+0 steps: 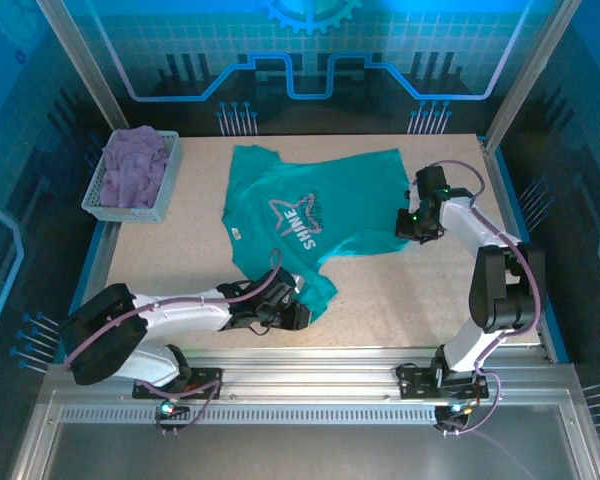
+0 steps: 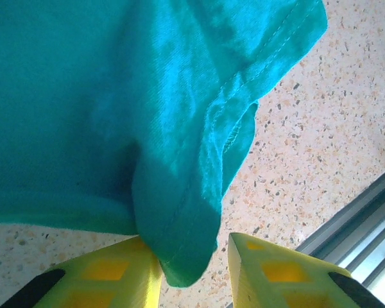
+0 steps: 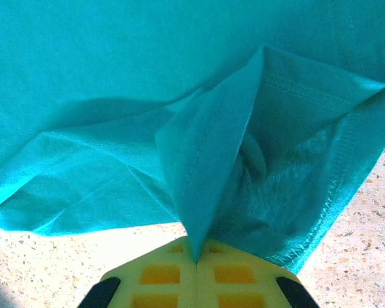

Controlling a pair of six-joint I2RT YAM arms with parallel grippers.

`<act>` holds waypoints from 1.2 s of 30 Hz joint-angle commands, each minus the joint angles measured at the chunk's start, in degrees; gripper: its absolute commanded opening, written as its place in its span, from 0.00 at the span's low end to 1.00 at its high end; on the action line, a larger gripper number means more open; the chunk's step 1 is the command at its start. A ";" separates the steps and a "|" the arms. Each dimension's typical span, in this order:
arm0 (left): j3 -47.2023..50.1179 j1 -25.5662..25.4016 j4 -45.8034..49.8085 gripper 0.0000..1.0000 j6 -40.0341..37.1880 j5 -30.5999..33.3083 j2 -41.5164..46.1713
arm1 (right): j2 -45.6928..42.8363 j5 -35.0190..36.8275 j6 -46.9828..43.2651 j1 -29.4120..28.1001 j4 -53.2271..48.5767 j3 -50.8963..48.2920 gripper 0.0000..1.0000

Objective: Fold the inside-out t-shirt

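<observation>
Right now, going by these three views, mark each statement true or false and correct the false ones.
1. The shirt lies spread on the table. True.
2. A basket holds a purple garment. True.
3. The right jaws are open and clear of the shirt. False: they are shut on a raised fold of it.
4. The left jaws are clamped tight on the shirt. False: they stand apart, with a hem corner hanging between them.
5. The basket sits at the table's near right corner. False: it is at the far left corner.
</observation>
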State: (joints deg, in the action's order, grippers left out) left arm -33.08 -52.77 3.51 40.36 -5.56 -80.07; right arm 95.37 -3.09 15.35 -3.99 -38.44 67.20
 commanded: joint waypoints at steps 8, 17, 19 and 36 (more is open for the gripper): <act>-1.02 -0.31 -2.78 0.25 -1.44 1.11 -3.66 | 0.51 -0.58 -0.85 -0.47 -0.72 -0.66 0.00; 1.34 -0.32 -1.02 0.10 -0.39 3.08 2.89 | 0.19 -0.29 -0.69 -0.43 -0.63 -0.58 0.00; 1.51 -0.32 1.35 0.06 -0.47 4.75 6.05 | -0.33 -0.06 -0.61 -0.47 -0.74 -0.58 0.00; -42.47 13.69 54.78 0.00 -26.97 60.26 24.92 | -22.36 -2.53 1.13 5.57 -6.00 15.95 0.00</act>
State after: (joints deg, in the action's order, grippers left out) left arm -67.37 -42.59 47.94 24.32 39.20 -56.75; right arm 77.21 -4.67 16.27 -0.21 -41.12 77.73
